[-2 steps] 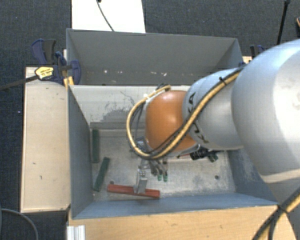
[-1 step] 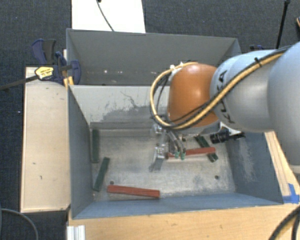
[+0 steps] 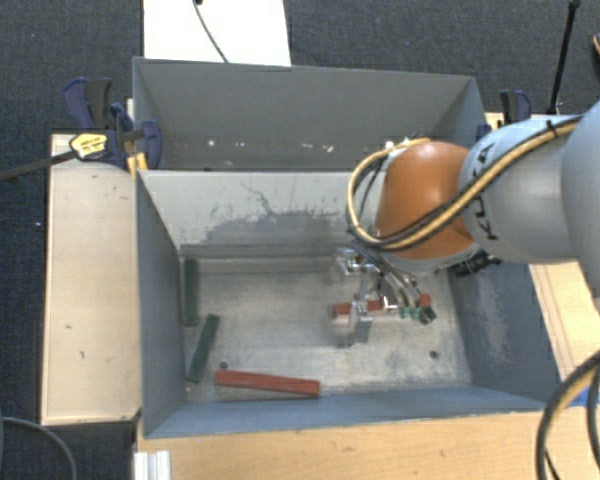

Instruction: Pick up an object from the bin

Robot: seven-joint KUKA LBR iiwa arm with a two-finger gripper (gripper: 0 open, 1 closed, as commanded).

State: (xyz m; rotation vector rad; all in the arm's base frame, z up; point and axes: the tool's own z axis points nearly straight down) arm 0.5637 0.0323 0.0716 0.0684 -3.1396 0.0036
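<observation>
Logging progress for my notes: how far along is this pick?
Done: the gripper is low inside the bin, right of centre. In hand: whether it grips anything cannot be told. Left: lifting a thing out; the red-brown bar and two dark green sticks lie apart from it, leftward.

I see dark grey carpet at the top and left — a thin black cable runs across it at the left.
</observation>
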